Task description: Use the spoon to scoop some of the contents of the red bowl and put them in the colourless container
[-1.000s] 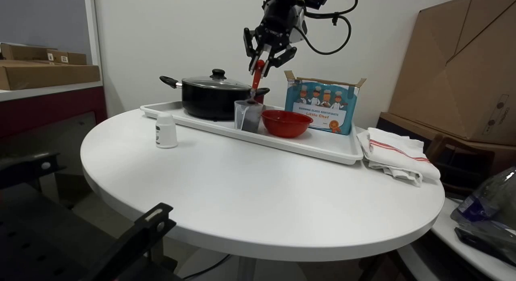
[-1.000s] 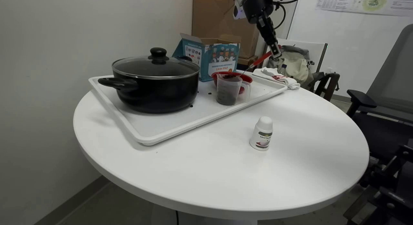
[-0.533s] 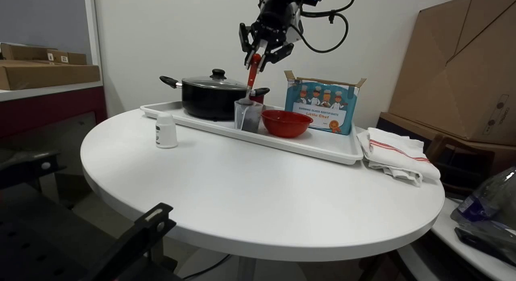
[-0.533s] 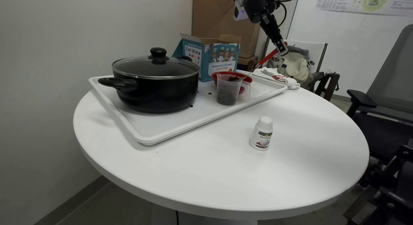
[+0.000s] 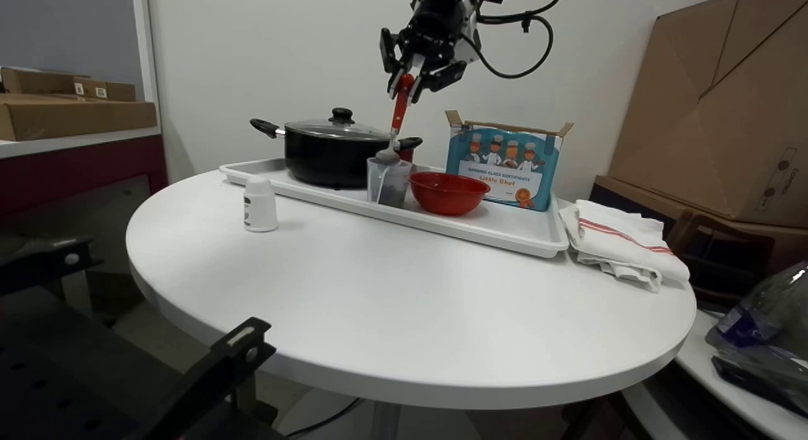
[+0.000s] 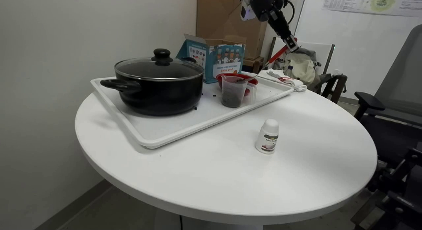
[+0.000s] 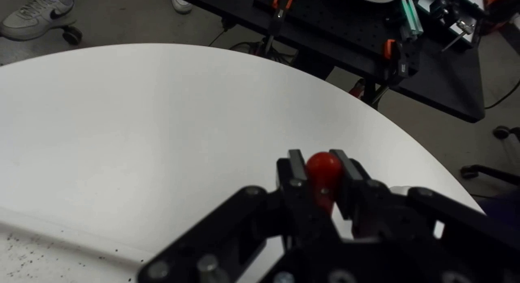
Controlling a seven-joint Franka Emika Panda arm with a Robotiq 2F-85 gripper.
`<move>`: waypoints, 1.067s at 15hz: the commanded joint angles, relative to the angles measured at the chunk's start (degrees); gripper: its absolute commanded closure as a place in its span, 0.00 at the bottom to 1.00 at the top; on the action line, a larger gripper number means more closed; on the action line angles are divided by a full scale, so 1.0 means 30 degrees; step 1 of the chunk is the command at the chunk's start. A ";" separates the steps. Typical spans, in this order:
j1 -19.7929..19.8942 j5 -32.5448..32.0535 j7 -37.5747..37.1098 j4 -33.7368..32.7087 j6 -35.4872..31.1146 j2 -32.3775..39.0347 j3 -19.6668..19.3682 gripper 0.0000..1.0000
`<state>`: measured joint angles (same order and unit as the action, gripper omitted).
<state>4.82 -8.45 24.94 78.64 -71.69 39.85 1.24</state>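
My gripper (image 5: 404, 94) is shut on the end of the spoon's red handle (image 5: 399, 113), as the wrist view (image 7: 319, 163) also shows. The spoon slants down, and its metal head (image 5: 387, 154) is at the mouth of the colourless container (image 5: 387, 186). In an exterior view a few dark grains show at the spoon's tip (image 6: 242, 80), above the container (image 6: 231, 96). This clear cup with a handle holds dark contents. The red bowl (image 5: 449, 195) stands close beside it; its inside is mostly hidden. Bowl and container are not seen in the wrist view.
A white tray (image 6: 178, 131) carries these things, a black lidded pot (image 6: 161, 94) and a blue box (image 5: 502, 168). Loose dark grains lie on the tray. A small white jar (image 6: 267, 137) stands on the round table. A folded towel (image 5: 622, 241) lies beside the tray.
My gripper has risen with the spoon, and the handle is a little steeper. The spoon's head has lifted at the container's mouth, and fewer dark grains show on it than before.
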 commanded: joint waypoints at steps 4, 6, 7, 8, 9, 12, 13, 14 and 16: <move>0.0354 -0.0347 -0.0143 -0.3432 0.2130 0.1716 -0.0310 0.89; 0.0355 -0.0339 -0.0205 -0.4166 0.2522 0.2120 -0.0315 0.89; 0.0320 -0.0354 -0.0208 -0.4546 0.2700 0.2321 -0.0297 0.89; 0.0252 -0.0367 -0.0243 -0.4842 0.2769 0.2476 -0.0262 0.89; 0.0208 -0.0365 -0.0228 -0.5122 0.2766 0.2603 -0.0230 0.89; 0.0084 -0.0427 -0.0243 -0.5728 0.2392 0.2732 -0.0214 0.89; 0.0104 -0.0399 -0.0313 -0.5828 0.2067 0.2652 -0.0241 0.89; 0.0156 -0.0372 -0.0433 -0.5894 0.1857 0.2527 -0.0301 0.89; 0.0331 -0.0303 -0.0553 -0.6003 0.1681 0.2249 -0.0390 0.89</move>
<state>5.35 -8.61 24.29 63.23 -66.60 46.61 0.33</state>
